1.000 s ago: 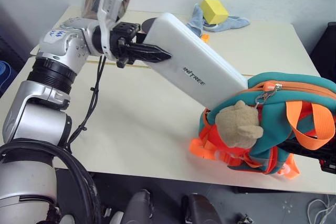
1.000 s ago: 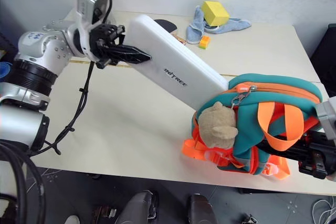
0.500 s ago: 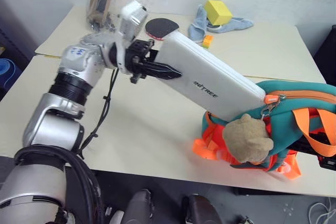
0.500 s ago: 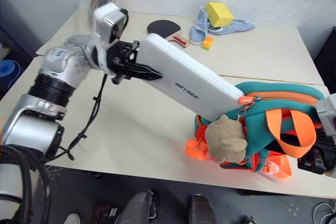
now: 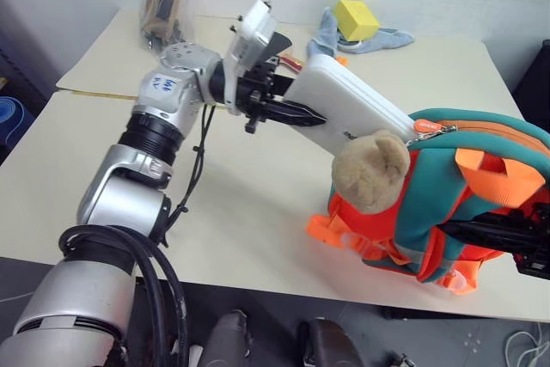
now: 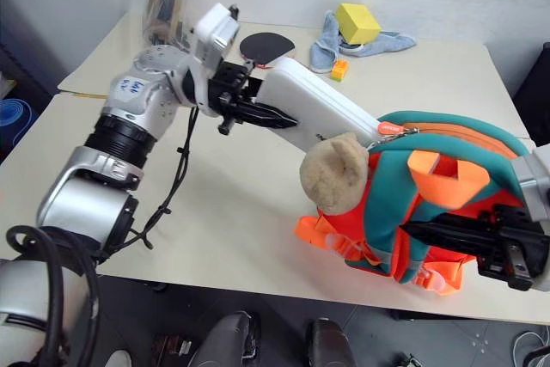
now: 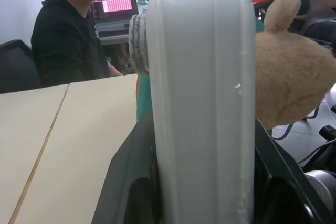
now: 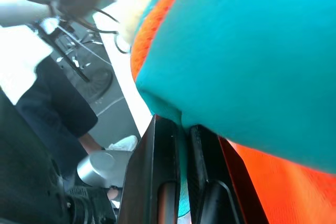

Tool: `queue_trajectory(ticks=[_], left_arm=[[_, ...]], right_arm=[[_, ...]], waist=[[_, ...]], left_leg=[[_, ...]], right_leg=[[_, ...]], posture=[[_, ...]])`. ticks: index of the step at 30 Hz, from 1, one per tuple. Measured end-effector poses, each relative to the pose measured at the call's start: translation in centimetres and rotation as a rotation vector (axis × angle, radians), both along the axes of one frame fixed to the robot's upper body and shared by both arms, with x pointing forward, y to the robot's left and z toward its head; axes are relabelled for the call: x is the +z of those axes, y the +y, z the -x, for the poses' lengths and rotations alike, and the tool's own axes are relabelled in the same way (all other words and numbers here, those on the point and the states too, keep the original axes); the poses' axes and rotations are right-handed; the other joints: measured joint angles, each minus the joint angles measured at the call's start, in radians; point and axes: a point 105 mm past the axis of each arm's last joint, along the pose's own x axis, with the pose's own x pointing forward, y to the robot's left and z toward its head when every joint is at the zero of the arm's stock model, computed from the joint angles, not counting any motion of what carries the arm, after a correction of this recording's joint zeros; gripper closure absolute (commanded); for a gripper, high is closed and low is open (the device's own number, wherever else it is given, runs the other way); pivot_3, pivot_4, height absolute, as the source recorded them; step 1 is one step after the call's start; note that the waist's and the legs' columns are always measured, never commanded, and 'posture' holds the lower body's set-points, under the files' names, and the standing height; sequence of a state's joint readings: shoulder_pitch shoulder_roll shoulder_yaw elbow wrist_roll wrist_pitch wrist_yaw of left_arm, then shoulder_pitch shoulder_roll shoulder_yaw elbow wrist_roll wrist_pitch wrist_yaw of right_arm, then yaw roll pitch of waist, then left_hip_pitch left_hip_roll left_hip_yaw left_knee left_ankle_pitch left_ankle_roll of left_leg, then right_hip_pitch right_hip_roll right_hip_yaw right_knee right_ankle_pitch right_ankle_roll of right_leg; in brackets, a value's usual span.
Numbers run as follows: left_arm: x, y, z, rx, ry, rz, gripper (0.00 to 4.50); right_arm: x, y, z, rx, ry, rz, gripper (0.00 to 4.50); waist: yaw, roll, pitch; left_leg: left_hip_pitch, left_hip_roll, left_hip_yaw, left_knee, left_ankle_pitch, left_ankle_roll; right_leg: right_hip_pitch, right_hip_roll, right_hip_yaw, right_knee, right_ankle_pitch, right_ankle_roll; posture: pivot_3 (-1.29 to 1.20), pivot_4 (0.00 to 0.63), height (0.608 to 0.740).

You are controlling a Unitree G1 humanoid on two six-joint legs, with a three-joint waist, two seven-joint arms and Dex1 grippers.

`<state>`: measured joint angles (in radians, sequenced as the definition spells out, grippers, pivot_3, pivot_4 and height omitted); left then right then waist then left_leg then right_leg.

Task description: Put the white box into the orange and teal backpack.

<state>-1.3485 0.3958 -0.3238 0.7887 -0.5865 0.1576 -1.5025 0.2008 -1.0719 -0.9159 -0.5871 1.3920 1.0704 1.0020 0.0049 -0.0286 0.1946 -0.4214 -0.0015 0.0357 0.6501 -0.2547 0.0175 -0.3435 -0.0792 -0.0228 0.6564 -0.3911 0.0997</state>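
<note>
The white box (image 5: 354, 109) slants from my left gripper (image 5: 296, 114) down into the open top of the orange and teal backpack (image 5: 468, 186). Its far end is hidden behind the teal rim and the tan plush charm (image 5: 371, 169). My left gripper is shut on the box's near end, with a black finger (image 7: 126, 187) on each flat side. At the table's front right, my right gripper (image 6: 447, 234) is shut on the backpack's teal fabric (image 8: 236, 51) and holds the bag upright.
At the table's back lie a yellow cube (image 5: 354, 16) on a blue cloth (image 5: 382, 39), a small orange block (image 6: 339, 70), a black round paddle (image 6: 266, 43) and a clear bag (image 5: 168, 6). A person (image 7: 68, 35) sits beyond the table. The backpack stands near the front edge.
My left gripper moved toward the backpack and pushed the box deeper into it. The backpack now stands more upright and the plush charm has swung up in front of the box.
</note>
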Motion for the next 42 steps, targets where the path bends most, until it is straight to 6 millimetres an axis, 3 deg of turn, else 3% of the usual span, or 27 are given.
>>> queue_trajectory(ticks=[6,11,14,17,20,24,31,34,38,42], left_arm=[[-1.0,-1.2,0.6,-0.039,0.022,-0.002,3.12],[-5.4,-4.4,1.8,-0.104,0.099,-0.059,3.12],[-6.7,-7.5,2.3,-0.079,0.097,-0.064,3.12],[-7.2,-8.7,2.3,-0.049,0.092,-0.078,2.18],[-7.0,-7.6,1.6,-0.009,0.113,-0.086,1.30],[-6.0,-3.9,0.4,0.040,0.119,-0.095,0.07],[-3.3,2.3,-0.1,0.114,0.150,-0.086,0.03],[-0.9,5.1,0.4,0.142,0.210,-0.030,0.03],[2.0,4.3,1.5,0.071,0.175,0.036,0.03],[1.3,2.2,1.6,0.034,0.111,0.031,0.03]], right_arm=[[0.7,0.5,-0.2,0.000,-0.034,-0.009,4.49],[0.1,1.4,-0.9,-0.009,-0.061,-0.001,4.49],[0.0,1.1,-1.3,-0.051,-0.076,-0.006,4.49],[-0.3,1.1,-1.2,-0.058,-0.074,-0.016,4.50],[-1.0,1.2,-0.9,-0.058,-0.043,-0.019,4.50],[-1.5,1.3,-0.5,-0.052,-0.024,-0.023,4.50],[-1.7,1.0,-0.5,-0.056,-0.033,-0.020,4.50],[-1.8,0.8,-0.5,-0.058,-0.028,-0.019,4.50],[-1.7,0.8,-0.5,-0.052,-0.035,-0.019,4.50],[-1.7,0.9,-0.5,-0.048,-0.039,-0.021,4.50]], waist=[[-0.004,0.000,0.000],[0.000,0.000,0.000],[0.012,0.000,0.000],[0.017,0.000,0.000],[0.007,0.002,-0.001],[-0.005,0.002,-0.001],[-0.005,0.002,-0.001],[-0.006,0.002,-0.001],[0.010,0.002,-0.001],[0.016,0.002,-0.001]], left_leg=[[0.000,0.000,0.000,0.000,0.000,0.000],[0.000,0.000,0.000,0.001,0.000,0.000],[0.000,0.000,0.000,0.001,0.000,0.000],[0.000,0.000,0.000,0.001,0.000,0.000],[0.001,0.000,0.000,0.000,0.000,0.000],[0.002,0.001,0.000,0.000,0.001,-0.001],[0.001,0.001,0.000,0.000,0.001,-0.001],[0.001,0.001,-0.001,0.000,0.001,-0.001],[0.001,0.000,-0.002,0.002,0.000,0.000],[0.001,-0.001,-0.002,0.002,0.000,0.000]], right_leg=[[0.000,0.000,0.000,0.001,0.000,0.000],[0.000,0.000,0.000,0.000,0.000,0.000],[0.000,0.000,0.000,0.000,0.000,0.001],[0.000,0.000,0.001,0.000,0.000,0.001],[-0.001,0.001,0.001,0.001,0.000,0.001],[-0.001,0.002,0.001,0.001,0.000,0.001],[0.000,0.001,0.001,0.001,0.000,0.001],[0.000,0.001,0.001,0.002,0.000,0.001],[0.002,0.000,0.001,0.001,0.000,0.001],[0.002,0.000,0.001,0.001,0.000,0.001]], posture=[[0.00,0.150,0.740],[0.00,0.150,0.740],[0.00,0.150,0.740],[0.00,0.150,0.740],[0.00,0.150,0.740],[0.00,0.150,0.740],[0.00,0.150,0.740],[0.00,0.150,0.740],[0.00,0.150,0.740],[0.00,0.150,0.740]])
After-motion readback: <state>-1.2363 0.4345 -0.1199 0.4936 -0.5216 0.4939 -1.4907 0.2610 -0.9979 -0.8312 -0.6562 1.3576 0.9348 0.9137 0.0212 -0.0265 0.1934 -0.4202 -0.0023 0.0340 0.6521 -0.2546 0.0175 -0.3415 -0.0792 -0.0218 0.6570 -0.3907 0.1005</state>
